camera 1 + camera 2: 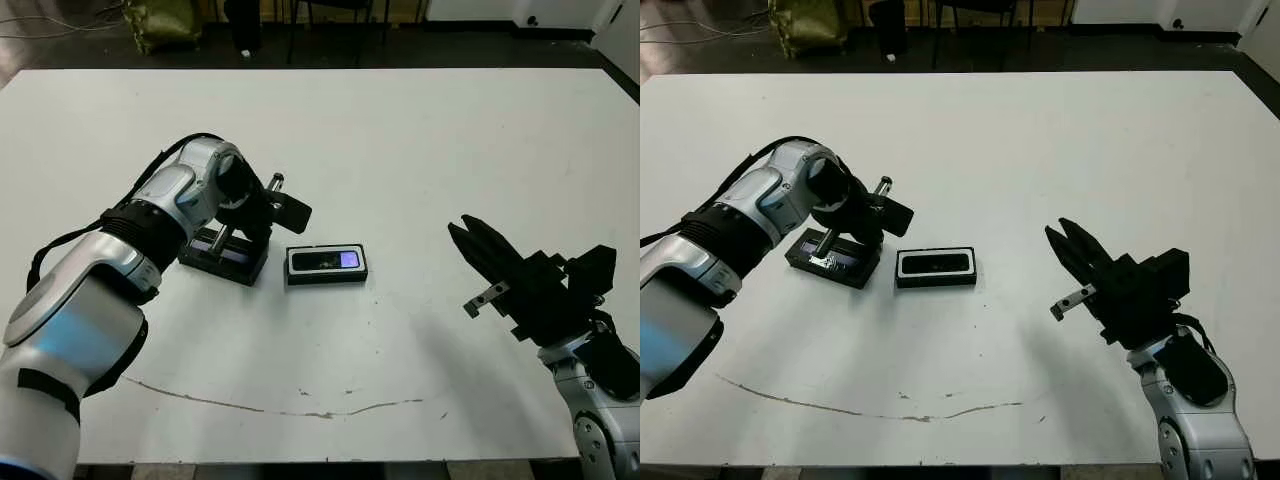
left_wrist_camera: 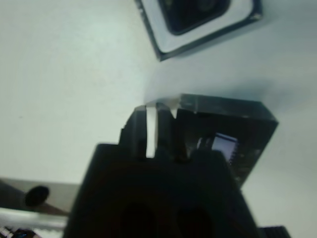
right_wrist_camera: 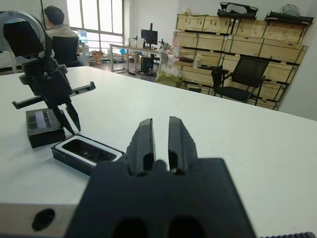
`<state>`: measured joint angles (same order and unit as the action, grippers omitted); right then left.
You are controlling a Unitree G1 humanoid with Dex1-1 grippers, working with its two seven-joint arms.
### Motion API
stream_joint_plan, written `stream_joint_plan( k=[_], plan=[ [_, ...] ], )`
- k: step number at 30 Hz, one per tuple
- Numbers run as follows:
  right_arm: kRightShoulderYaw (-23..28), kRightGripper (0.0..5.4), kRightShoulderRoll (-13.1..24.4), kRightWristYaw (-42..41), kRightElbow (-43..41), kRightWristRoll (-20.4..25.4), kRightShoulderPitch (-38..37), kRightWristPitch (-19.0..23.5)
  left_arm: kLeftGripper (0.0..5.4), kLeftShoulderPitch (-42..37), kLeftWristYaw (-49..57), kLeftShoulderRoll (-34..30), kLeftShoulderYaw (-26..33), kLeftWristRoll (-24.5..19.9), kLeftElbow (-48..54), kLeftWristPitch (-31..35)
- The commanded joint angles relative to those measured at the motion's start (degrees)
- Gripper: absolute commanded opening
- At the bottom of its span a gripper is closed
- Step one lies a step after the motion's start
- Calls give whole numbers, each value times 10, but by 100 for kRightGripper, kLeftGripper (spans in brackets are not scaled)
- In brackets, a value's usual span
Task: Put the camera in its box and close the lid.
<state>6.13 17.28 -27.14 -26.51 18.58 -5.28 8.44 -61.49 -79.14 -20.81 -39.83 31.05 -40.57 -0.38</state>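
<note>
On the table, my left gripper point(image 1: 862, 236) pinches the lid point(image 1: 832, 256) edge thinly; it could slip. My right gripper point(image 1: 1065, 243) looks nearly closed, empty.

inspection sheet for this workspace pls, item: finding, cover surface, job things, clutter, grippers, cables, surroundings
surface: white table, thin dark scuff line near the front edge
box: open, lying flat, camera inside it
lid: off, beside the box, on the table
clutter: nothing seen
left gripper: fingers down at the lid's edge, nearly shut, grip unclear
right gripper: raised, apart from everything, fingers close together
cables: black cable along the left arm
surroundings: seated person, chairs, shelves of crates beyond the table
</note>
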Motion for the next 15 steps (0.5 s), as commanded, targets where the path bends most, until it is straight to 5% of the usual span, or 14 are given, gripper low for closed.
stream_joint_plan(
  k=[1, 15],
  plan=[
    [-3, 1, 6, 6, -1, 0, -11, 12, 0, 26, -25, -13, -9, 5, 26, 11],
    [-3, 1, 8, 10, -3, 3, -11, 18, 0, 62, -68, -69, -20, 13, 118, -21]
  ],
)
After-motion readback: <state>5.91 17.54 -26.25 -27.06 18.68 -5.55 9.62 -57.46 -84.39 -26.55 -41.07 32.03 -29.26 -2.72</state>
